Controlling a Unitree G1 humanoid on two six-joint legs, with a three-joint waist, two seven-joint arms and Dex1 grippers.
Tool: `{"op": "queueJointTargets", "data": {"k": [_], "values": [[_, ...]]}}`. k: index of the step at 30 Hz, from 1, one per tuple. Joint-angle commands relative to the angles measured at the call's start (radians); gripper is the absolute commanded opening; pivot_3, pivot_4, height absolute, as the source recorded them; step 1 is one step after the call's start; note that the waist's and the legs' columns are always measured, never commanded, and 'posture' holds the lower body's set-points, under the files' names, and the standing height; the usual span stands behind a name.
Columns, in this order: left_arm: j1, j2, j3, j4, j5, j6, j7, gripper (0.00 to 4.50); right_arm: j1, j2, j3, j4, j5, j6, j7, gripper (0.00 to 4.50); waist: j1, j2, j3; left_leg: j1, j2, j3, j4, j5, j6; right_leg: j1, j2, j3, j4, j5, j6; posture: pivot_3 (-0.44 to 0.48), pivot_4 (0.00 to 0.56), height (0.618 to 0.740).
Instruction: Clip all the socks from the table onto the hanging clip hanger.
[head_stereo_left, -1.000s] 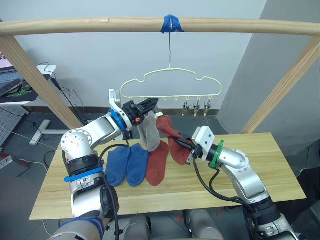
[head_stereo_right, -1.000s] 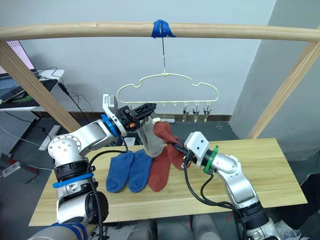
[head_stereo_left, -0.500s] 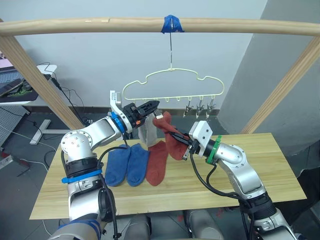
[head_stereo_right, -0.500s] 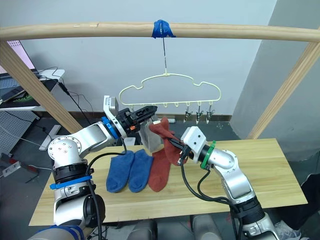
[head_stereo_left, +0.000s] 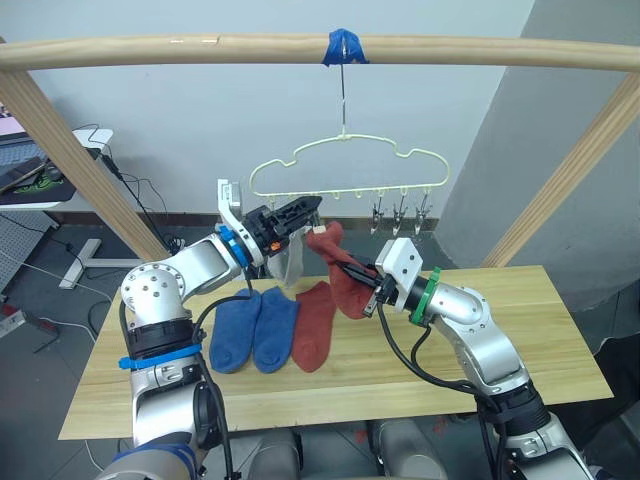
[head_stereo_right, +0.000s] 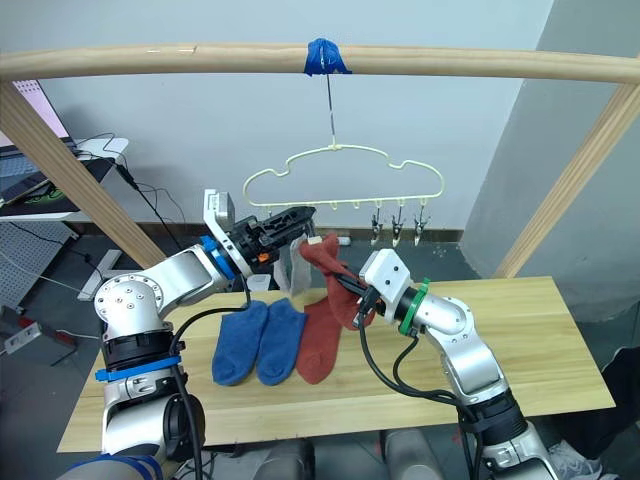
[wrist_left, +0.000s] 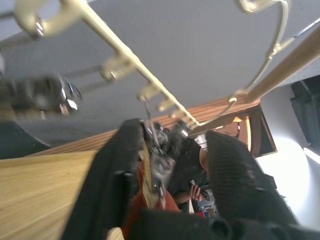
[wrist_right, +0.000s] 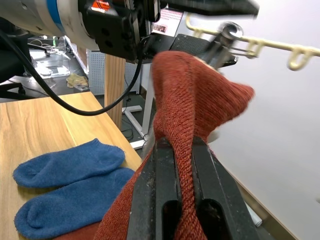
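Observation:
The pale yellow clip hanger (head_stereo_left: 345, 168) hangs from the pole by its hook. My left gripper (head_stereo_left: 304, 211) is up at its left clips, open, with a metal clip (wrist_left: 156, 150) between the spread fingers. A light grey sock (head_stereo_left: 293, 265) dangles just below it, its top hidden. My right gripper (wrist_right: 175, 150) is shut on a rust red sock (head_stereo_left: 340, 265), whose top reaches up next to that clip. Two blue socks (head_stereo_left: 250, 330) and another rust red sock (head_stereo_left: 315, 325) lie flat on the table (head_stereo_left: 500, 350).
Three bare clips (head_stereo_left: 400, 212) hang on the hanger's right side. A round wooden pole (head_stereo_left: 200, 48) crosses overhead with blue tape (head_stereo_left: 345, 48) at the hook, and slanted poles (head_stereo_left: 560, 190) flank the table. The table's right half is bare wood.
My left gripper's fingers have spread apart at the clip. My right gripper has held the rust red sock almost still near the hanger, which has shifted slightly right.

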Motion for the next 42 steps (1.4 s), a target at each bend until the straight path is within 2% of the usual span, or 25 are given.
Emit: {"op": "queueJointTargets", "data": {"k": [1,4,7,12,14,17,21,25,26,29,34,37,41,42], "values": [[-0.003,0.027,0.023,-0.055,-0.049,0.002,0.000,3.58,-0.009,0.014,-0.005,-0.018,0.021,0.006,-0.010,0.00,0.000,0.000,0.000,0.000,0.000,0.000,0.000,0.000,0.000,0.000,0.000,0.000,0.000,0.000,0.000,-0.111,0.165,0.740],[0.021,0.068,0.014,-0.098,-0.058,0.024,-0.001,4.49,-0.015,0.022,-0.017,-0.010,0.033,0.033,-0.012,0.00,-0.001,0.000,0.000,0.000,0.000,0.000,0.000,0.000,0.000,0.000,0.000,0.000,0.000,0.000,0.000,-0.106,0.162,0.740],[0.077,0.142,-0.036,-0.182,-0.022,0.044,-0.051,4.50,-0.019,0.020,-0.032,0.005,0.043,0.049,-0.010,0.79,0.000,0.000,0.000,0.000,0.000,0.000,-0.001,0.000,0.000,-0.001,0.000,0.000,0.000,0.000,0.000,-0.100,0.160,0.740],[0.142,0.204,-0.078,-0.280,-0.020,0.044,-0.100,4.50,-0.013,0.010,-0.051,0.028,0.051,0.065,-0.016,2.61,0.007,0.000,0.000,0.000,0.000,0.000,-0.001,0.000,0.000,-0.001,0.000,0.000,0.000,-0.001,-0.001,-0.084,0.152,0.740],[0.189,0.247,-0.129,-0.340,0.044,0.008,-0.159,4.50,0.000,0.002,-0.068,0.021,0.064,0.078,-0.017,3.30,0.009,0.000,0.000,-0.001,0.000,0.000,-0.001,0.000,0.000,-0.001,0.000,0.000,0.000,-0.001,-0.001,-0.080,0.147,0.740],[0.234,0.256,-0.150,-0.379,0.084,-0.038,-0.180,4.50,0.021,-0.010,-0.089,-0.008,0.076,0.108,-0.028,4.42,0.018,0.000,0.000,0.000,0.000,0.001,-0.002,0.000,0.000,-0.001,-0.001,0.000,-0.001,-0.002,-0.003,-0.081,0.141,0.740],[0.308,0.276,-0.215,-0.487,0.226,-0.129,-0.160,4.50,0.067,-0.027,-0.148,-0.101,0.116,0.217,-0.076,4.47,0.028,0.000,0.000,-0.001,0.000,0.001,-0.003,0.000,0.000,-0.003,0.000,0.000,0.000,-0.002,-0.004,-0.074,0.136,0.740],[0.381,0.287,-0.269,-0.584,0.417,-0.311,-0.171,4.50,0.080,-0.017,-0.173,-0.157,0.117,0.272,-0.140,4.47,0.030,0.000,0.000,-0.001,0.000,0.001,-0.003,0.000,0.000,-0.003,-0.001,0.001,0.000,-0.004,-0.007,-0.079,0.126,0.740],[0.392,0.283,-0.271,-0.593,0.427,-0.347,-0.202,4.50,0.087,-0.007,-0.176,-0.194,0.118,0.296,-0.169,4.47,0.031,0.000,0.000,-0.001,0.000,0.001,-0.003,0.000,0.000,-0.003,-0.001,0.000,0.000,-0.004,-0.008,-0.079,0.126,0.740],[0.438,0.355,-0.334,-0.634,0.429,-0.457,-0.489,4.50,0.073,0.060,-0.194,-0.272,0.123,0.374,-0.287,4.47,0.031,0.000,0.000,-0.002,0.001,0.001,-0.003,0.000,0.000,-0.004,0.000,0.000,0.000,-0.005,-0.009,-0.082,0.119,0.740],[0.466,0.336,-0.356,-0.614,0.535,-0.670,-0.603,4.50,0.021,0.102,-0.172,-0.210,0.079,0.352,-0.359,4.47,0.031,0.000,-0.001,-0.002,0.000,0.003,-0.003,0.000,0.000,-0.004,-0.001,0.001,0.000,-0.005,-0.009,-0.090,0.122,0.740],[0.480,0.330,-0.351,-0.597,0.591,-0.759,-0.635,4.50,-0.021,0.122,-0.192,-0.154,0.061,0.319,-0.399,3.92,0.030,0.000,-0.001,-0.002,0.001,0.003,-0.003,0.000,0.000,-0.004,-0.001,0.001,0.000,-0.005,-0.009,-0.087,0.118,0.740],[0.512,0.326,-0.338,-0.593,0.617,-0.805,-0.643,4.50,-0.063,0.123,-0.197,-0.076,0.022,0.270,-0.443,2.57,0.029,0.000,-0.001,-0.002,0.001,0.003,-0.003,0.000,0.000,-0.004,-0.001,0.001,-0.001,-0.005,-0.009,-0.079,0.120,0.740],[0.517,0.329,-0.340,-0.593,0.624,-0.811,-0.646,4.50,-0.069,0.124,-0.197,-0.064,0.021,0.263,-0.444,2.57,0.029,0.000,-0.001,-0.003,0.001,0.003,-0.003,0.000,0.000,-0.004,-0.001,0.001,-0.001,-0.005,-0.009,-0.079,0.120,0.740]]}}
